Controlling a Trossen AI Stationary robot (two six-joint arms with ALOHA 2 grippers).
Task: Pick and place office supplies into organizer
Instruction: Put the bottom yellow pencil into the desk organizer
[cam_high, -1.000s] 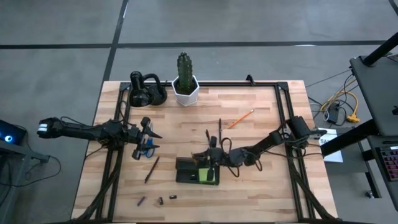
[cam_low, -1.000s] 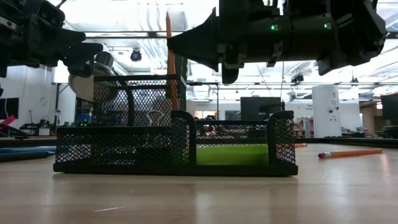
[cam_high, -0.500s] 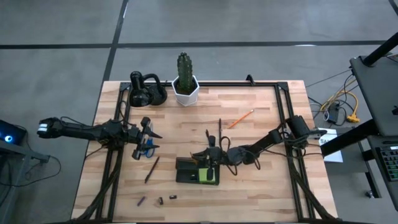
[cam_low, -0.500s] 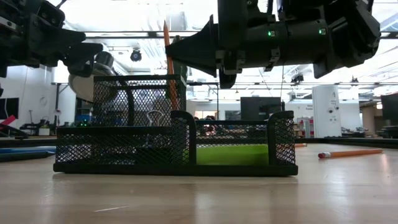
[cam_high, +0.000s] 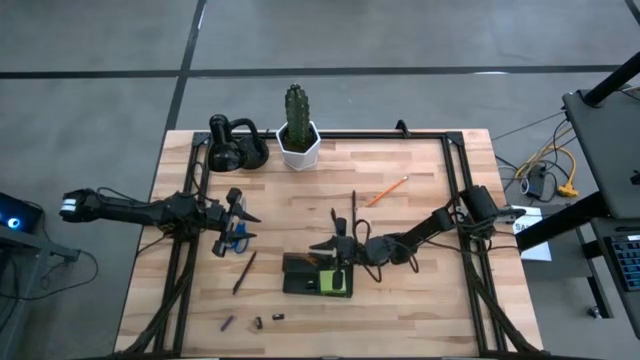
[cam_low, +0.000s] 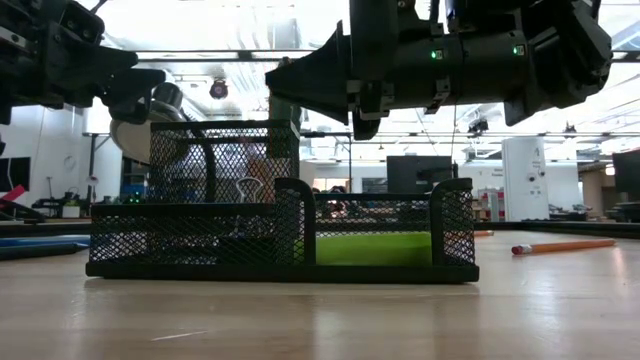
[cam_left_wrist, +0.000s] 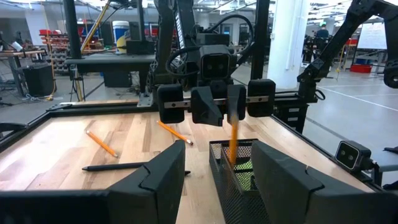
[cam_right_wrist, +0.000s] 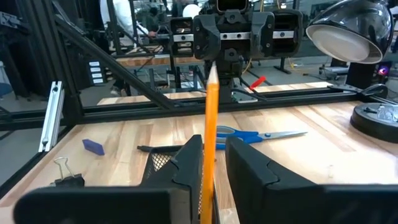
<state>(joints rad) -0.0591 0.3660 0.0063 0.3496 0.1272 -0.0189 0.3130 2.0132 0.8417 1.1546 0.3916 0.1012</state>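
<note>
The organizer (cam_high: 318, 275), a black mesh tray, sits at the table's near middle with the lime-green sticky-note pad (cam_low: 370, 248) inside it. My right gripper (cam_right_wrist: 214, 162) points level just above its tall compartment (cam_low: 225, 160), fingers open. An orange pencil (cam_right_wrist: 210, 118) stands upright between them; in the left wrist view that pencil (cam_left_wrist: 233, 142) is a blur running down into the mesh. My left gripper (cam_high: 248, 225) waits open at the table's left, over the blue-handled scissors (cam_right_wrist: 249, 134). My right gripper has one finger on each side of the upright pencil. A gap shows between the pencil and one finger (cam_right_wrist: 249, 165). Whether the other finger (cam_right_wrist: 189, 162) touches the pencil's shaft (cam_right_wrist: 208, 155), I cannot tell.
A second pencil (cam_high: 385, 192) and two dark pens (cam_high: 352, 207) lie beyond the organizer. Another pen (cam_high: 244, 272) and small clips (cam_high: 257, 323) lie near the front left. A cactus pot (cam_high: 298, 135) and a black gadget (cam_high: 235, 145) stand at the far edge.
My right gripper has let go of the orange pencil. The pencil stood above the organizer's tall compartment and is dropping into it. Its top no longer shows above the mesh in the low view. Both arms have stayed in place.
</note>
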